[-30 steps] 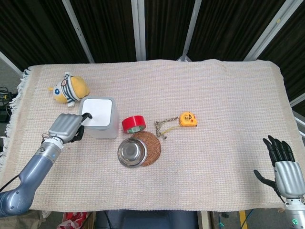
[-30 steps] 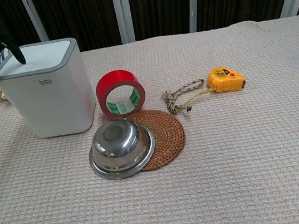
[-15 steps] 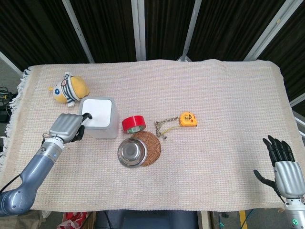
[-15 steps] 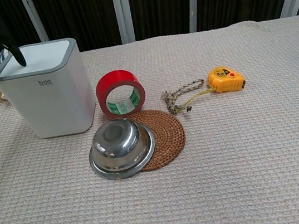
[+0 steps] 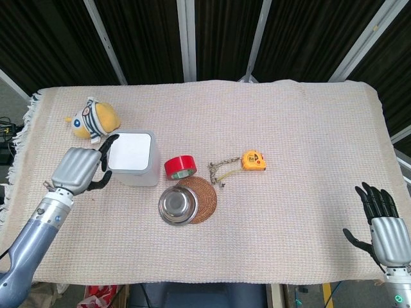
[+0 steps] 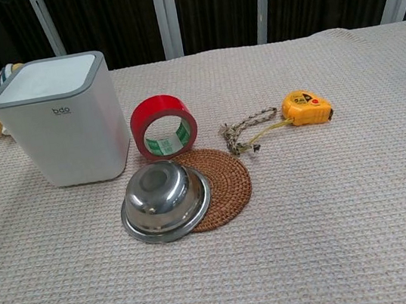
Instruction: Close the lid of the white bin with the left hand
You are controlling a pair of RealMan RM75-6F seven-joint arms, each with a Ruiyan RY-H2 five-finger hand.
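Lid down, hand clearing the bin

Beige woven cloth covers our table; the white square plastic bin (image 5: 133, 158) sits left, its grey-rimmed lid (image 6: 45, 75) flat. Our left hand (image 5: 78, 169) hovers beside it, fingers loosely apart, empty. We should withdraw sideways without bumping it.

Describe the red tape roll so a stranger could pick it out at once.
On the beige woven cloth, find the tall white bin at the left. Just right of it, the red tape roll stands on edge behind the steel bowl and round wicker coaster. It is the only red thing, a hollow ring with a green-printed inner core.
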